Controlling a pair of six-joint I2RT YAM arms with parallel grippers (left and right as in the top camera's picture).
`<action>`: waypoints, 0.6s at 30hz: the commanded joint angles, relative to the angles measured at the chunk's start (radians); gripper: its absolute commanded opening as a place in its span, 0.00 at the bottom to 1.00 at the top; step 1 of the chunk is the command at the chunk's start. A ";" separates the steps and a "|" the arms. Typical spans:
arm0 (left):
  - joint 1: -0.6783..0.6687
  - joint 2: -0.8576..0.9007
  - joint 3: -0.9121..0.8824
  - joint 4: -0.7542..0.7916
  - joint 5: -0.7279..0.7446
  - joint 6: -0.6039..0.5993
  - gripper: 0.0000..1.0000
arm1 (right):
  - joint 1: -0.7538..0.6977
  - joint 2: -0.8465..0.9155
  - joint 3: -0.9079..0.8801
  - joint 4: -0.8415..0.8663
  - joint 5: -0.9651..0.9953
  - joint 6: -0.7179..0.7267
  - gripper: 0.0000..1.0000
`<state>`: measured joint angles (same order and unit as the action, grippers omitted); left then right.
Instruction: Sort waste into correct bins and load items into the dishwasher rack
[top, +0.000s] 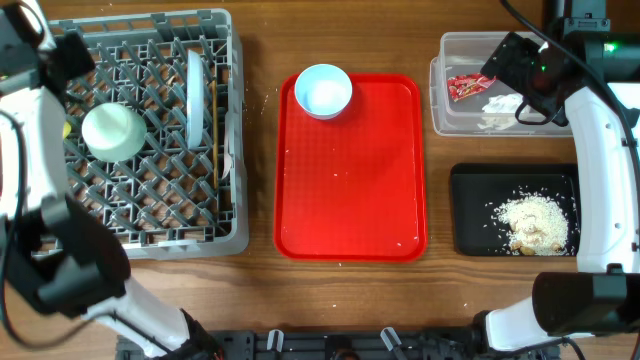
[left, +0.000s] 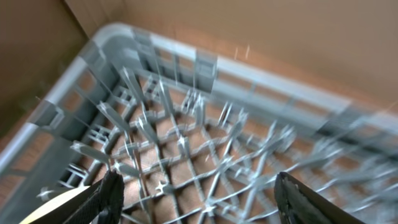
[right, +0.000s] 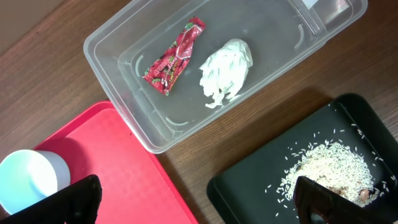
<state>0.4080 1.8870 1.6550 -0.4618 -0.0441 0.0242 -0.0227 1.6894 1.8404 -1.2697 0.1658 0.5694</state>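
Note:
The grey dishwasher rack (top: 140, 215) at the left holds a pale blue-green bowl (top: 113, 132), the blue plate (top: 196, 95) on edge and the wooden stick (top: 213, 125). A yellow sliver (top: 66, 128) by the bowl is mostly hidden by my left arm. My left gripper (top: 70, 55) is open and empty above the rack's far left corner (left: 112, 37). The second bowl (top: 323, 90) stands on the red tray. The clear tub (top: 450, 110) holds the red wrapper (right: 174, 56) and white scrap (right: 227, 71). The black tray (top: 470, 215) holds the beige food (top: 533, 222). My right gripper (top: 515, 68) is open and empty above the tub.
The large red tray (top: 350, 200) lies in the middle with only the second bowl on it. Bare wooden table shows between the rack, red tray and bins. Grains lie scattered on the black tray (right: 249, 186) around the heap (right: 336, 168).

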 joint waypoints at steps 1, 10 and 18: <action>0.030 -0.156 0.000 -0.004 0.009 -0.219 0.81 | 0.002 -0.006 0.012 0.002 0.014 -0.018 1.00; 0.196 -0.148 0.000 -0.108 0.208 0.000 0.85 | 0.002 -0.006 0.012 0.002 0.014 -0.018 1.00; 0.245 0.044 0.000 -0.202 0.249 0.209 0.80 | 0.002 -0.006 0.012 0.002 0.014 -0.017 1.00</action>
<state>0.6510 1.8759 1.6558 -0.6453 0.1619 0.1509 -0.0227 1.6894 1.8404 -1.2701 0.1658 0.5694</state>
